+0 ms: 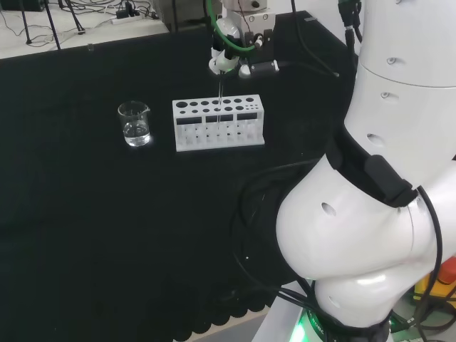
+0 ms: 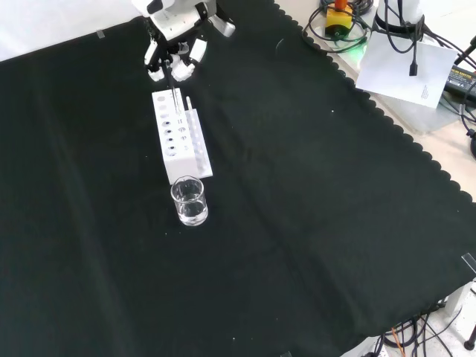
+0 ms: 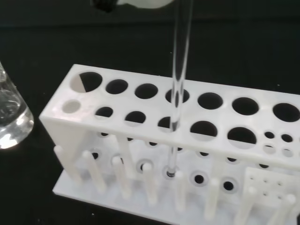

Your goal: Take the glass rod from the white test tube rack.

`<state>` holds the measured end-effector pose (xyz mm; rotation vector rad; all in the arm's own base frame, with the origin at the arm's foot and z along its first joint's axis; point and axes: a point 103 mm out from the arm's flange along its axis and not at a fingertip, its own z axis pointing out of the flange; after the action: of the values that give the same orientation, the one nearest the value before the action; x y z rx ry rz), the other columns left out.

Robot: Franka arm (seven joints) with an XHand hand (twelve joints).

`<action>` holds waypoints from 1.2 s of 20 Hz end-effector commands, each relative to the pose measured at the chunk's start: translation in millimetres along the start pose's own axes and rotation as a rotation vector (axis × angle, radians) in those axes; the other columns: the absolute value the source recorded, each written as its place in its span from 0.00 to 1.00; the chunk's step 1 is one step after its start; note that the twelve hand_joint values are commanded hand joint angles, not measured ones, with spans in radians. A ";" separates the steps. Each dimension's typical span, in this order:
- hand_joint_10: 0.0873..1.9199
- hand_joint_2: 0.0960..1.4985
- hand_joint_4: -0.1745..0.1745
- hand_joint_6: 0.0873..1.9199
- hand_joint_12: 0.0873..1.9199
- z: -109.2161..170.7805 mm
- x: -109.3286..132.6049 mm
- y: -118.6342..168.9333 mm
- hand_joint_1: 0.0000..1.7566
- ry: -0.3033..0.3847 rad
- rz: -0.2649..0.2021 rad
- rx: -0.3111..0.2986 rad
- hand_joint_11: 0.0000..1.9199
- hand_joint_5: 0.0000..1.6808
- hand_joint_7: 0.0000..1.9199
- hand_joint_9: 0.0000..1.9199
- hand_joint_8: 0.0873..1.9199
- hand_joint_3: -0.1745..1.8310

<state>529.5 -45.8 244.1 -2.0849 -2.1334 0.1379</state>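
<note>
Your hand [image 2: 172, 59] sits above the far end of the white test tube rack [image 2: 181, 137] in the front view, its black and white fingers [image 2: 195, 53] curled inward round the top of the glass rod [image 2: 175, 95]; in the head view you see the same hand [image 1: 231, 60] above the rack's [image 1: 218, 122] back rows, fingers drawn together on the rod [image 1: 220, 98], and the pinch itself is too small to make out in detail. The rod is a thin, clear, colourless stick, almost lost against the black cloth, standing upright and straight. In the wrist view you can follow the rod [image 3: 179, 84] down from a blurred white part of the hand [image 3: 140, 3]: it passes through a hole in the top plate of the rack [image 3: 140, 126], near the middle of the row, and its lower end rests in a seat on the base plate below, so the rod is in the rack. The rack is a white two-tier block with rows of round holes and short pegs along one side of its base. Just beyond the rack's near end in the front view stands a clear glass beaker [image 2: 189, 201] with a little clear liquid, apart from the rack on the black-clothed worktop [image 2: 312, 223].
</note>
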 end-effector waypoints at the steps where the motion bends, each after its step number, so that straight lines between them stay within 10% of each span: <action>1: 0.37 0.72 0.00 0.57 0.45 3.3 10.8 -1.1 0.64 0.032 -0.039 -0.010 1.00 0.51 0.77 0.98 0.50 0.14; 8: 0.46 0.71 0.00 0.30 0.36 3.2 23.8 0.1 0.72 0.034 -0.045 -0.146 0.90 0.63 0.57 0.86 0.63 0.09; 24: 0.48 0.74 0.00 0.34 0.37 -108.7 36.4 -44.3 0.72 0.040 -0.012 -0.209 0.87 0.58 0.49 0.84 0.71 0.09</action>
<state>516.1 -19.2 320.9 -2.0942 -2.2633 -0.1561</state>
